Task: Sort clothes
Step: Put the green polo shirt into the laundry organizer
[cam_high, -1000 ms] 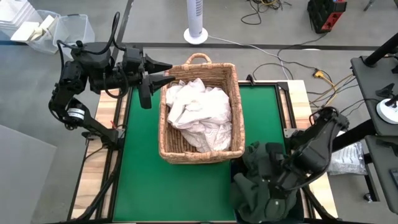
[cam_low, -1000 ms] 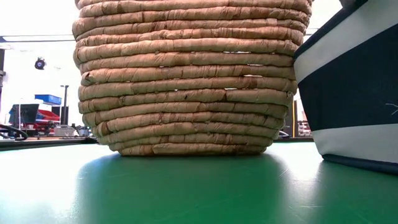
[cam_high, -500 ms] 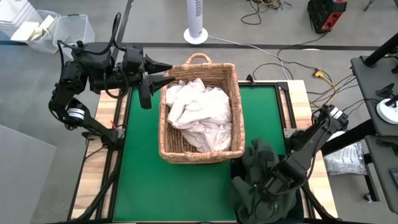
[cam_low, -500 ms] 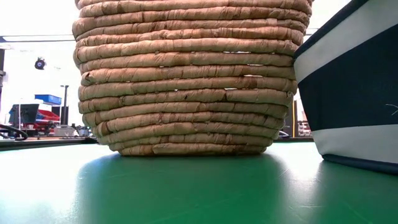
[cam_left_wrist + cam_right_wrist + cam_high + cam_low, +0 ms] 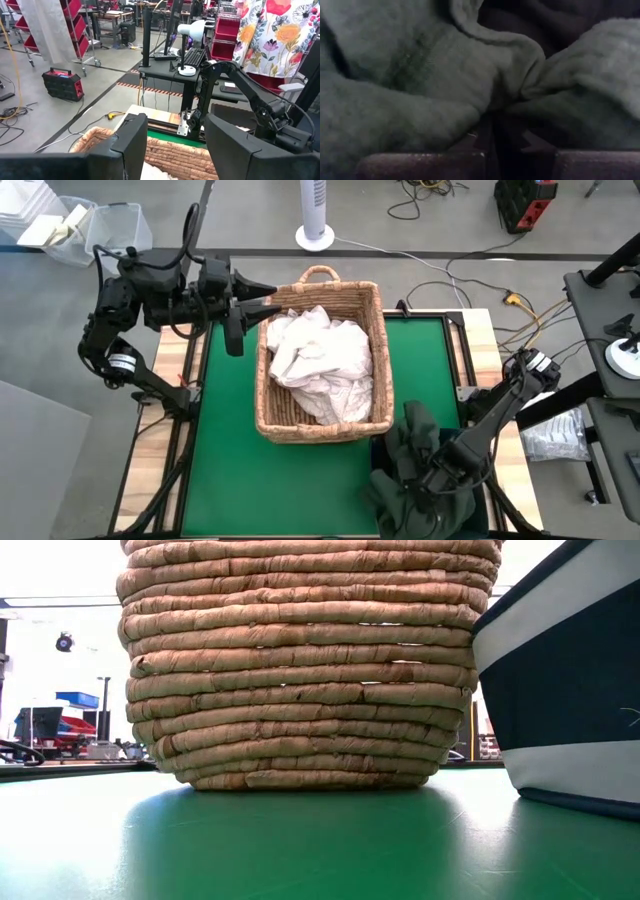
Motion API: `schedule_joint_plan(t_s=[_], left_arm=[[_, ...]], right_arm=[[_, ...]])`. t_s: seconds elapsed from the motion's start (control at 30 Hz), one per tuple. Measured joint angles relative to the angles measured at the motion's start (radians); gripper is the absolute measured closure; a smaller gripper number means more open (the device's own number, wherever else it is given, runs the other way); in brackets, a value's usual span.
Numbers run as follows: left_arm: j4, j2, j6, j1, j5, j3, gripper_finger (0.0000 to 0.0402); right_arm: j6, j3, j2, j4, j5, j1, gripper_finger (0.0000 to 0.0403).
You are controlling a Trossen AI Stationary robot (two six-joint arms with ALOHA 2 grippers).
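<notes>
White clothes [image 5: 318, 360] lie heaped in the tan wicker basket [image 5: 268, 395] in the middle of the green table. Dark green clothes [image 5: 415, 445] pile up over the dark blue bin [image 5: 565, 670] at the table's near right, next to the basket's near right corner. My right gripper [image 5: 520, 155] is sunk into that dark pile, shut on a garment; the high view shows only its wrist there. My left gripper [image 5: 262, 295] hovers open above the basket's far left corner. My right gripper pinches a gathered fold of the dark green garment [image 5: 515, 100] between its two fingers [image 5: 420, 162]. Creases run together toward the gap. It comes slanting down from the table's right side. The garment lies on the pile and part of it stands up by the basket.
The basket fills the table's middle, with its handle [image 5: 318, 275] at the far end. Bare green mat [image 5: 225, 450] lies left of it. In the low view the basket [image 5: 300, 670] and the bin stand almost touching. Cables and a fan base [image 5: 314, 235] lie on the floor beyond.
My right gripper has moved down and toward the near left, deeper into the dark green pile. The garment has bunched up; one part now stands higher beside the basket's near right corner.
</notes>
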Motion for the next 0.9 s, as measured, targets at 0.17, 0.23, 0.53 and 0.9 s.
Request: schedule_joint_plan(t_s=[0.17, 0.23, 0.53, 0.9], left_arm=[[-0.013, 0.000, 0.000, 0.000, 0.000, 0.000, 0.0227], [-0.012, 0.000, 0.000, 0.000, 0.000, 0.000, 0.0227], [-0.012, 0.000, -0.003, 0.000, 0.000, 0.000, 0.0227], [-0.012, 0.000, -0.003, 0.000, 0.000, 0.000, 0.0227]], right_arm=[[-0.003, -0.087, 0.000, 0.088, -0.004, 0.000, 0.0394], [-0.003, -0.126, 0.000, 0.137, -0.005, 0.000, 0.0394], [0.009, -0.259, -0.001, 0.326, -0.014, 0.000, 0.0394], [0.058, -0.366, -0.014, 0.432, -0.060, -0.001, 0.0394]])
